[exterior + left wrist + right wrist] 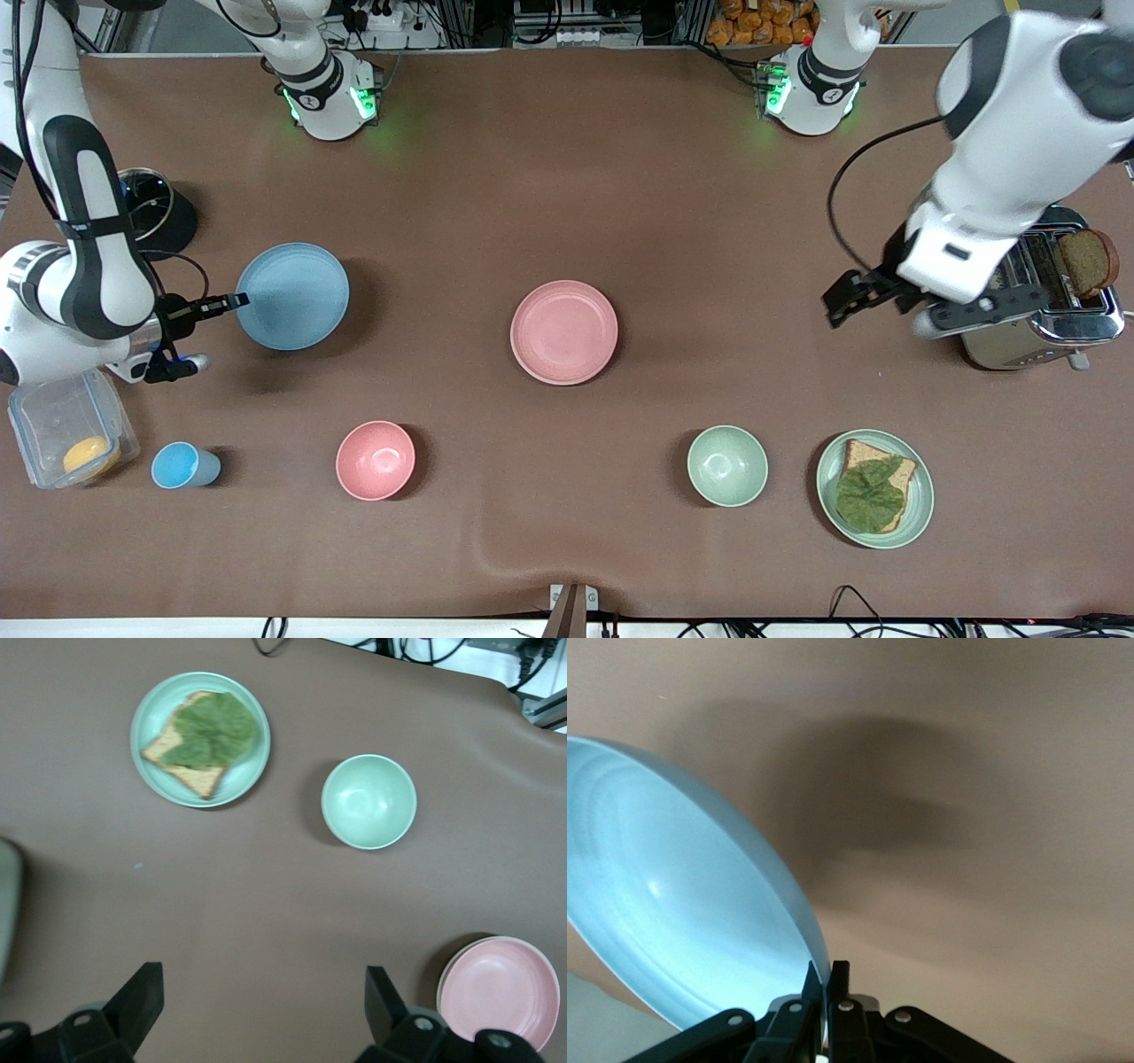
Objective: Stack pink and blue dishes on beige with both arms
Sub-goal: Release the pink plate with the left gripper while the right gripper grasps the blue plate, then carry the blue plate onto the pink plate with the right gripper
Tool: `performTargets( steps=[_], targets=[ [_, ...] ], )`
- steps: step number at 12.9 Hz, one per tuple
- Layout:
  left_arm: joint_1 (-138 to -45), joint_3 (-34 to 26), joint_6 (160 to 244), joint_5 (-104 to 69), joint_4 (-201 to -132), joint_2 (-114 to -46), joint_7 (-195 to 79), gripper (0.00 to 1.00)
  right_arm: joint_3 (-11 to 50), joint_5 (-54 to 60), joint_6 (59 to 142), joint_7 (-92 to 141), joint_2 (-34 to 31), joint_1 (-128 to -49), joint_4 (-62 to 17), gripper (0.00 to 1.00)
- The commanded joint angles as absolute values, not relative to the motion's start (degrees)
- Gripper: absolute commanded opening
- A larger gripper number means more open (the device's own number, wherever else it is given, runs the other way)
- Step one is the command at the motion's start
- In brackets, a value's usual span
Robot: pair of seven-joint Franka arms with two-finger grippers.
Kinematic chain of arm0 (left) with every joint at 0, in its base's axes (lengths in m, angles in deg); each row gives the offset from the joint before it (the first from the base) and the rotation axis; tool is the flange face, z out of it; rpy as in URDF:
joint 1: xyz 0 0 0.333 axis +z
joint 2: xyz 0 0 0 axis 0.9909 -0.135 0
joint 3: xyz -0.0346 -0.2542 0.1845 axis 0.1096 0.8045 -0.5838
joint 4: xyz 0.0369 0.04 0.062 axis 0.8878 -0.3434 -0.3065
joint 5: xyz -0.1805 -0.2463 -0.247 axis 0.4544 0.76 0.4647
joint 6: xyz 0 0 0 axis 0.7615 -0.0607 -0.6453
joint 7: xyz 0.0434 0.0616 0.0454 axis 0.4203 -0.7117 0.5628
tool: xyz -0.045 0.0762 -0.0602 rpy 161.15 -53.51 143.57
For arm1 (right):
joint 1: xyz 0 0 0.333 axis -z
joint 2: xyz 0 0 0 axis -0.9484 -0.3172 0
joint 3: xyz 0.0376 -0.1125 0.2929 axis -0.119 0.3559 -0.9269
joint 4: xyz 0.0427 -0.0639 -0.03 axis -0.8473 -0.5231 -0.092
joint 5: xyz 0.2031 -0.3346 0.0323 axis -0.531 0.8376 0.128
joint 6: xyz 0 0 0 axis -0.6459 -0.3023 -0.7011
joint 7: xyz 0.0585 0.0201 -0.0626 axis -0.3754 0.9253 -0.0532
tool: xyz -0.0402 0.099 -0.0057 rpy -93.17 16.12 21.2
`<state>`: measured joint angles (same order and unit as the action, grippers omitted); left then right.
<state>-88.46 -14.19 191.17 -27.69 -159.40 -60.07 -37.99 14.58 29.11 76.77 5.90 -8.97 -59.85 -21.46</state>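
My right gripper (232, 301) (827, 967) is shut on the rim of the light blue plate (294, 296) (673, 912), toward the right arm's end of the table. The plate tilts and casts a shadow on the cloth. The pale pink plate (563, 331) (501, 990) lies flat at the table's middle. A paler edge shows under its rim; I cannot tell whether that is the beige plate, which shows nowhere else. My left gripper (842, 301) (263, 974) hangs open over bare cloth beside the toaster, holding nothing.
A toaster (1041, 306) holding a bread slice stands at the left arm's end. Near the front camera are a green plate with bread and leaf (921, 496), a green bowl (727, 465), a pink bowl (376, 460), a blue cup (182, 465) and a clear container (66, 434).
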Motion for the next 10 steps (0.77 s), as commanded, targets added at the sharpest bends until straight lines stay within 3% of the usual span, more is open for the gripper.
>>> performTargets(
  steps=[1, 10],
  targets=[
    [-85.86, -13.74, 184.69, -28.12, -155.47, -58.69, -43.04, 1.00, 14.72, 26.74, 72.93, 10.97, -9.69, -62.88, -17.92, 0.00],
    [-82.60, -16.73, 173.70, -25.92, -152.04, -56.83, -50.27, 1.00, 14.81, 9.96, 73.54, 43.03, -10.04, -79.05, -13.09, 0.00]
  ],
)
